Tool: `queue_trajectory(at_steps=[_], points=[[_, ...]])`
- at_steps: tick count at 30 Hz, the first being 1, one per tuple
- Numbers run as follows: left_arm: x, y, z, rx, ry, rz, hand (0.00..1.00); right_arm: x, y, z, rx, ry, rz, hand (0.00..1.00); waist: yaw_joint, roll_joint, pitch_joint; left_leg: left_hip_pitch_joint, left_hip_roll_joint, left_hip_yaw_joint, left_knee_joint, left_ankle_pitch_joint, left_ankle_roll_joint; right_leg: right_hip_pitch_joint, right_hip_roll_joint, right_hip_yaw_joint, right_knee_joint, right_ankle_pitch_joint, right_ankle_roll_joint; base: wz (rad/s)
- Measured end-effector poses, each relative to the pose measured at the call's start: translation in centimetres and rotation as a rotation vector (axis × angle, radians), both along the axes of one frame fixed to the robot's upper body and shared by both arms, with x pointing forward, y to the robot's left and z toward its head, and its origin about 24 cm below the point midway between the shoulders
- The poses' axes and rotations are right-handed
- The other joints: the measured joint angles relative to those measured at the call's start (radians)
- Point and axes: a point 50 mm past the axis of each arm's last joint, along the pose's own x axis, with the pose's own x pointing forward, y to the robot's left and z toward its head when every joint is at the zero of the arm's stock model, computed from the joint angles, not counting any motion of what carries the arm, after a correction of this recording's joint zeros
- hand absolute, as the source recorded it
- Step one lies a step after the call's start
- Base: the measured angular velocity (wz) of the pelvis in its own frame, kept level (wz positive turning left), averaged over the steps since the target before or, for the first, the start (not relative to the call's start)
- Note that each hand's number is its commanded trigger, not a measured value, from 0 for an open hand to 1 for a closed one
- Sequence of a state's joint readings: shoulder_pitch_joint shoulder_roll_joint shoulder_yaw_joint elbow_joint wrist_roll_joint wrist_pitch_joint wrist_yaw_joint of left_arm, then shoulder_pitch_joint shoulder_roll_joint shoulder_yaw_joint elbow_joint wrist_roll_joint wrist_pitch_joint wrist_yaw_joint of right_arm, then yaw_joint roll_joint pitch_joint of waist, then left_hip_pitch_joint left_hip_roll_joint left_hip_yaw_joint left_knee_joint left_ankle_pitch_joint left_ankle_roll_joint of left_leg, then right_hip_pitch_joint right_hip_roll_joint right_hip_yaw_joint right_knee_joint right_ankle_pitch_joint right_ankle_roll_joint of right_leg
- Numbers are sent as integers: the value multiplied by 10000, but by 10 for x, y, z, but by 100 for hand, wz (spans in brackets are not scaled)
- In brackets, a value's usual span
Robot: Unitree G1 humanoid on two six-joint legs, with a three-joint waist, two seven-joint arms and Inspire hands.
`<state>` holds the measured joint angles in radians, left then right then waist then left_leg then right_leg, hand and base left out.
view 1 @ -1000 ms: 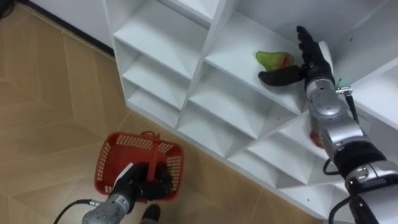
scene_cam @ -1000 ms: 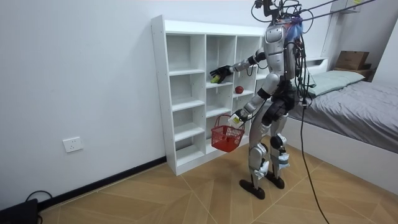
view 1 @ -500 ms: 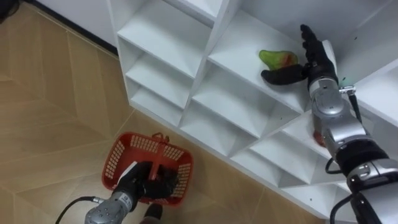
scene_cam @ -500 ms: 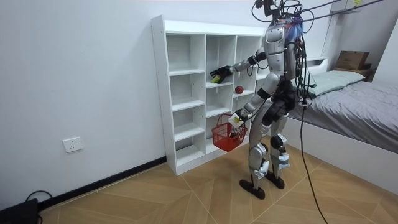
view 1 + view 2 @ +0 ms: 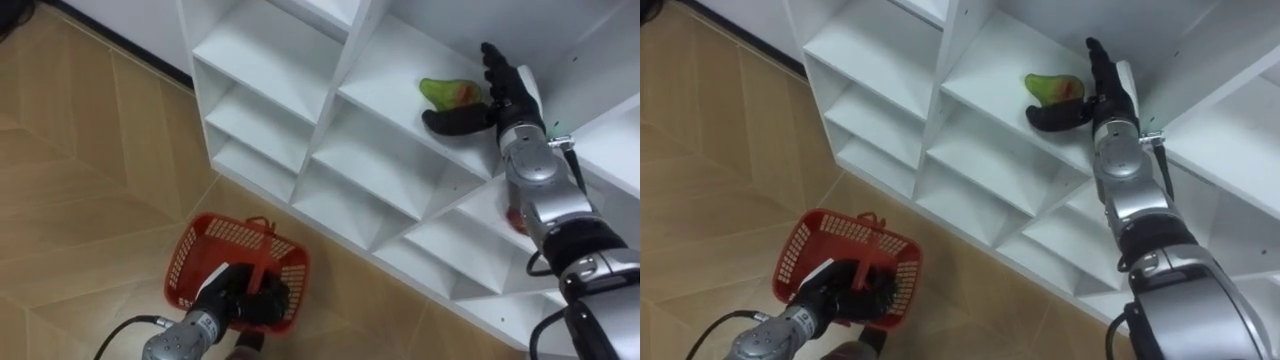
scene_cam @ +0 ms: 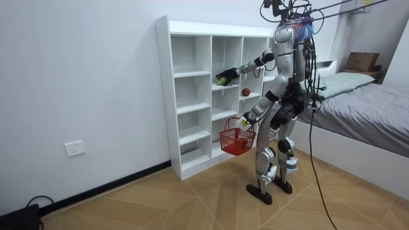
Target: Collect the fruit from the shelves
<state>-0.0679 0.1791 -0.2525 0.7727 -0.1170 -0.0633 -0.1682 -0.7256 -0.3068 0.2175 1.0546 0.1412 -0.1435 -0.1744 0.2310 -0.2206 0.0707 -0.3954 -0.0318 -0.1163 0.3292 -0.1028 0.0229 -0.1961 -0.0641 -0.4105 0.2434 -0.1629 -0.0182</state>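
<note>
A green fruit with a red blush (image 5: 447, 92) lies on a shelf of the white closet (image 5: 300, 110). My right hand (image 5: 497, 98) is open right beside it, with the fingers straight along its right side and the thumb stretched under its near side. A red fruit (image 5: 514, 221) sits one shelf lower, partly hidden by my right forearm; it also shows in the room view (image 6: 245, 92). Low at the left, my left hand (image 5: 248, 298) is shut on the handle of a red basket (image 5: 205, 262), which hangs in front of the lower shelves (image 6: 236, 140).
I stand facing the closet (image 6: 192, 96), whose other compartments look bare. Wooden floor (image 5: 70, 200) lies below the basket. A bed (image 6: 364, 108) is behind me at the room view's right, and a wall socket (image 6: 75, 149) sits left of the closet.
The basket has swung a little away from the closet, towards the room view's right. My right hand stays beside the green fruit, its thumb slightly closer.
</note>
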Motion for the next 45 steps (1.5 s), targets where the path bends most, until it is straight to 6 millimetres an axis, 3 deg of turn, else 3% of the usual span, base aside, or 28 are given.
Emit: queue_trajectory(at_steps=[9, 10, 11, 14, 15, 16, 32, 45], points=[[0, 0, 0, 58, 15, -78, 100, 0, 0, -2, -64, 216, 218, 1, 4, -3, 4, 36, -1, 0, -84, 72, -14, -20, -29, 8, 24, 2, -4, 0], [0, 0, 0, 69, 16, -84, 100, 0, 0, -2, -128, 235, 248, 9, 3, -4, 4, 37, -1, 2, -85, 72, -14, -22, -29, 12, 25, 1, -4, 0], [0, 1, 0, 83, 22, -82, 100, 0, 1, -2, -195, 267, 328, 42, 4, -4, 4, 40, -1, 7, -84, 72, -14, -25, -29, 19, 30, 1, -4, 0], [0, 3, 0, 125, 33, -59, 100, 0, 1, -2, -279, 292, 413, 78, 5, -4, 4, 44, -2, 11, -79, 74, -16, -29, -12, 27, 35, 2, -5, 0], [0, 3, 0, 130, 33, -57, 100, 0, 1, -2, -310, 274, 390, 84, 8, -4, 3, 44, -2, 11, -77, 74, -16, -28, -11, 27, 35, 2, -5, 0], [0, 3, 0, 133, 30, -50, 100, 0, -1, -1, -358, 204, 289, 100, 22, -5, 3, 44, -4, 11, -57, 74, -15, -27, -8, 24, 38, 2, -5, 0], [0, 6, -1, 220, 106, -33, 100, -1, -11, 3, -539, 192, 74, 100, 220, -6, 2, 59, -4, 12, -21, 82, -7, -25, -22, 24, 137, 4, -8, 0], [1, 8, 0, 272, 137, -7, 100, -1, -9, -1, -442, 695, 669, 100, 182, -7, -7, 61, 5, 13, 83, 86, -9, -6, -9, 27, 131, 9, -17, 0]])
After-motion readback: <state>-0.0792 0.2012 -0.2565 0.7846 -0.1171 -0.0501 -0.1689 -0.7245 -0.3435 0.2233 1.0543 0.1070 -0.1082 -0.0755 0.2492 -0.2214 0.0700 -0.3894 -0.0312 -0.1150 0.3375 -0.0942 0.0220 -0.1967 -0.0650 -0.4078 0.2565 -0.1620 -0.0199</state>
